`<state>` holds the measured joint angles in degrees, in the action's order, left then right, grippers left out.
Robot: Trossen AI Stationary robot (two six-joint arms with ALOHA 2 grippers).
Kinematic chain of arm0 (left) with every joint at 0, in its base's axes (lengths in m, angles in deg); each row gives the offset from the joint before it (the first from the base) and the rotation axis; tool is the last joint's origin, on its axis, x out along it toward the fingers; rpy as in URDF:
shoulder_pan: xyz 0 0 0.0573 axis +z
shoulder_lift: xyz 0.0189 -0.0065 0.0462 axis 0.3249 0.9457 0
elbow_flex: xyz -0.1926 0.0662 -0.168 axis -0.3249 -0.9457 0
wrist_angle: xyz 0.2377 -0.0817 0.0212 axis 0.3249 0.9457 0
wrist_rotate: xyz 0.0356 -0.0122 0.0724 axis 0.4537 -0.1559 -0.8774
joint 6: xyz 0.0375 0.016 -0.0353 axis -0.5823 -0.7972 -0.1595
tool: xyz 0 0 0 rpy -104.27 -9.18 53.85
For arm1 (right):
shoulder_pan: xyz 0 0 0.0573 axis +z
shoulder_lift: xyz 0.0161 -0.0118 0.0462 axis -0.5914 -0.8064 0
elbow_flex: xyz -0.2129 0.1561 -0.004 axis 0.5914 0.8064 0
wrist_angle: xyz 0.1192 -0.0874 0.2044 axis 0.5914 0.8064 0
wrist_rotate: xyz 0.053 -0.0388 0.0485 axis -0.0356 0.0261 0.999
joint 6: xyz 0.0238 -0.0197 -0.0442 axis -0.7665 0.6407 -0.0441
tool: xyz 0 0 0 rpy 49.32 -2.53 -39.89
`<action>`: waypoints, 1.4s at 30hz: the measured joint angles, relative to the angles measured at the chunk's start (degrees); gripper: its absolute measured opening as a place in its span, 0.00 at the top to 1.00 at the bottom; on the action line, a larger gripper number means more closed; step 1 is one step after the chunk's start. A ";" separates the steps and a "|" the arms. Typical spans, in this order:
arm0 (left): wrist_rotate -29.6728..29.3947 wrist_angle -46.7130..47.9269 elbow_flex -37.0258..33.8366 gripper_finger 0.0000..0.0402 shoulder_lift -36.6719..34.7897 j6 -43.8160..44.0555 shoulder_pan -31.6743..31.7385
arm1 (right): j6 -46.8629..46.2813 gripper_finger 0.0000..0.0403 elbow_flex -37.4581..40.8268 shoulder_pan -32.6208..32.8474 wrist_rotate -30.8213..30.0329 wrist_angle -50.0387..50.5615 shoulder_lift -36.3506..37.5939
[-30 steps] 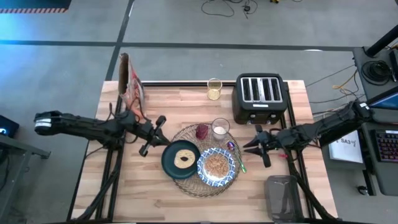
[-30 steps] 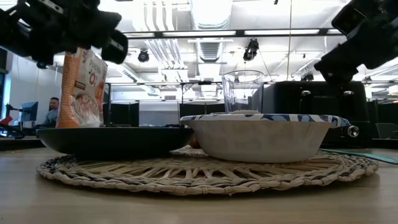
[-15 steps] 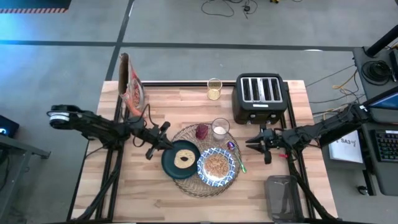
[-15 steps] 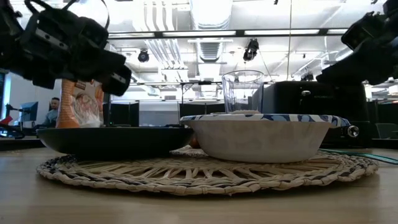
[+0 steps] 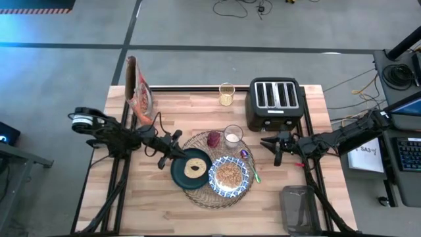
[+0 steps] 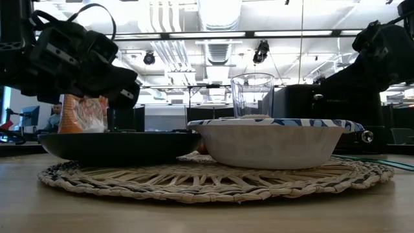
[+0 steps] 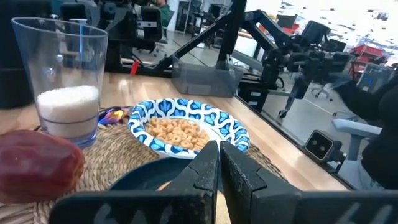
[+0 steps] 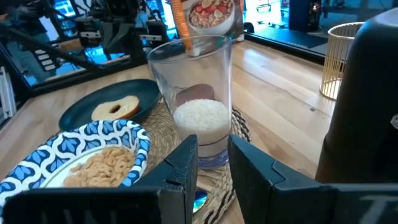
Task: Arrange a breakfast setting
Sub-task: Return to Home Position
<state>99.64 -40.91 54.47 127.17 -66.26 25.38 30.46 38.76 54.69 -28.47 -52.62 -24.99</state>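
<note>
Bench [image 5: 158, 210]: placemat [image 5: 214, 201] setting sits between grippers. Left gripper [image 5: 172, 153] closed, empty, just beside plate [image 5: 181, 172]; right gripper [image 5: 270, 150] slightly open, empty, toaster [image 5: 276, 102] alongside. Best: lift first, then retract straight back, away from glass [image 5: 233, 136]

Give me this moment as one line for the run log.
left end effector: shut, empty, near plate | right end effector: open, empty, near spoon | placemat: plate, bowl, glass, spoon set

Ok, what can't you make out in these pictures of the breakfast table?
Low view: the blue-and-white patterned bowl and the dark teal round plate hide their contents behind their own rims.
Left wrist view: the left gripper covers most of that plate.
</note>
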 joint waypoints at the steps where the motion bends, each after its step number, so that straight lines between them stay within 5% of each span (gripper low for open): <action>1: 0.00 0.02 0.02 1.00 -0.13 0.26 0.02 | 0.22 0.80 0.00 0.00 0.03 0.00 0.00; 16: -0.23 1.59 -0.22 1.00 -0.34 1.09 0.26 | -0.77 0.80 -0.22 0.00 0.12 -0.02 0.00; 21: -10.99 2.23 -1.33 1.00 -0.41 4.94 0.66 | -0.77 0.80 -0.35 0.00 0.12 -0.07 -0.04; 37: -11.96 4.25 0.18 1.00 -0.61 6.71 0.83 | -0.77 0.80 -0.50 0.00 0.14 -0.07 -0.02; 42: -12.01 9.43 0.48 1.00 -6.57 6.59 0.83 | -0.77 0.80 -0.50 0.02 0.14 -0.07 -0.02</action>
<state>87.63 -31.48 54.94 120.59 -59.68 26.21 29.69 38.26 54.71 -28.33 -52.68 -25.01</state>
